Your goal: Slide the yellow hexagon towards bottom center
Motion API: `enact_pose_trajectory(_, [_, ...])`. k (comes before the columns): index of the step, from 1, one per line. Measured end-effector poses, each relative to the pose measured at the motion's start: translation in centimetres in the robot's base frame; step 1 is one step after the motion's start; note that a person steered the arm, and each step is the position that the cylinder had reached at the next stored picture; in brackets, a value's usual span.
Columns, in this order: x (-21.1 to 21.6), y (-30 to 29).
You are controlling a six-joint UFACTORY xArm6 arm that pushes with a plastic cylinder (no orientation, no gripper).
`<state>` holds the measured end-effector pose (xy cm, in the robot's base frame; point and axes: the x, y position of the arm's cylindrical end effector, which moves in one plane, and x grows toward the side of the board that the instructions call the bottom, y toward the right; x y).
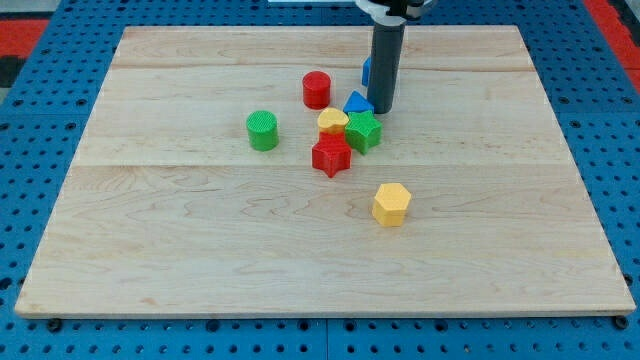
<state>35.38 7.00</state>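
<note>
The yellow hexagon (pixel 391 204) lies alone on the wooden board (pixel 200 250), right of centre and below the cluster of blocks. My tip (pixel 380 110) stands near the view's top, just right of the blue triangle (pixel 357 102) and above the green star (pixel 363 131). The tip is well above the yellow hexagon and apart from it. A blue block (pixel 366 70) shows partly behind the rod.
A red cylinder (pixel 316 90) stands left of the rod. A yellow heart (pixel 333 121) and a red star (pixel 331 156) sit in the cluster with the green star. A green cylinder (pixel 263 131) stands further left. Blue pegboard surrounds the board.
</note>
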Motion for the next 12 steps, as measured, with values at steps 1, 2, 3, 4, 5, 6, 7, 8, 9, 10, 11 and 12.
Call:
enact_pose_trajectory(1, [-0.2,0.0])
enact_pose_trajectory(2, [-0.2,0.0])
enact_pose_trajectory(3, [0.0,-0.1])
enact_pose_trajectory(4, [0.1,-0.1])
enact_pose_trajectory(5, [0.1,0.6])
enact_pose_trajectory(6, [0.1,6.8])
enact_pose_trajectory(7, [3.1,10.7])
enact_pose_trajectory(8, [9.8,9.0])
enact_pose_trajectory(9, [13.8,3.6])
enact_pose_trajectory(10, [16.1,-0.6])
enact_pose_trajectory(11, [16.5,-3.8])
enact_pose_trajectory(12, [16.1,-5.7])
